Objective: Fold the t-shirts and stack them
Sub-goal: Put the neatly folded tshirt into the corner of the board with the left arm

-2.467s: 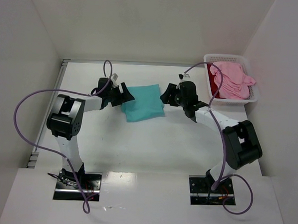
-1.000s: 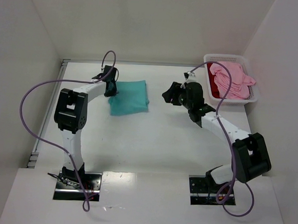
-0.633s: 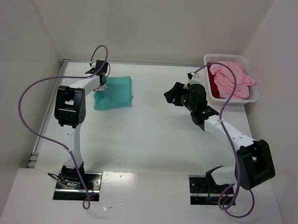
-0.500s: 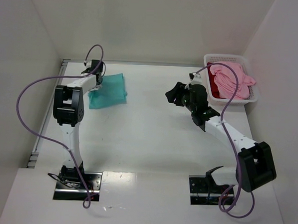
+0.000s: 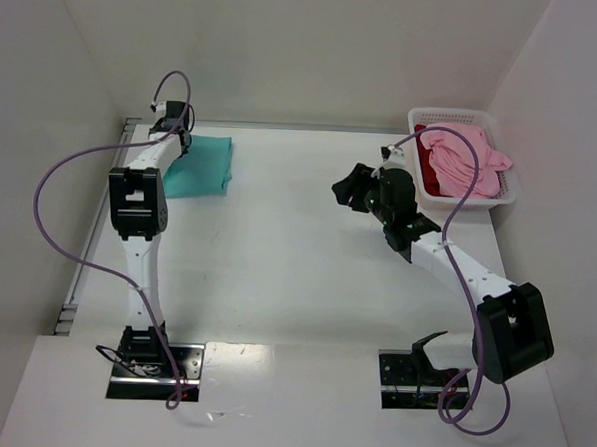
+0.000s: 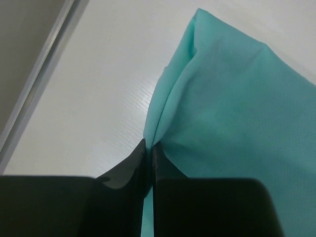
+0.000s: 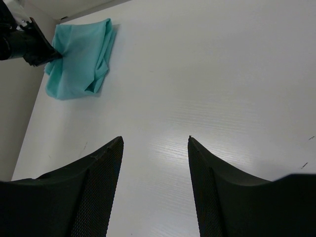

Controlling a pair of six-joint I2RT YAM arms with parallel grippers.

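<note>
A folded teal t-shirt point(image 5: 199, 164) lies flat at the table's far left corner. My left gripper point(image 5: 173, 143) is shut on its left edge; the wrist view shows the teal t-shirt point(image 6: 232, 113) pinched between the closed left gripper point(image 6: 149, 148) tips, its edge lifted in a crease. The right gripper point(image 5: 353, 184) hovers over bare table right of centre, turned toward the shirt. Its wrist view shows the right gripper point(image 7: 155, 139) open and empty, with the teal t-shirt point(image 7: 79, 59) far off. A pink t-shirt point(image 5: 467, 157) lies heaped over a dark red t-shirt point(image 5: 431, 180) in the basket.
A white plastic basket point(image 5: 459, 117) stands at the far right against the side wall. White walls close in the table on the left, back and right. A metal rail point(image 6: 39, 79) runs along the left edge beside the teal shirt.
My left gripper has dragged the teal t-shirt from mid-table to the far left corner, the arm stretching out. The right arm has risen a little and now holds still.
</note>
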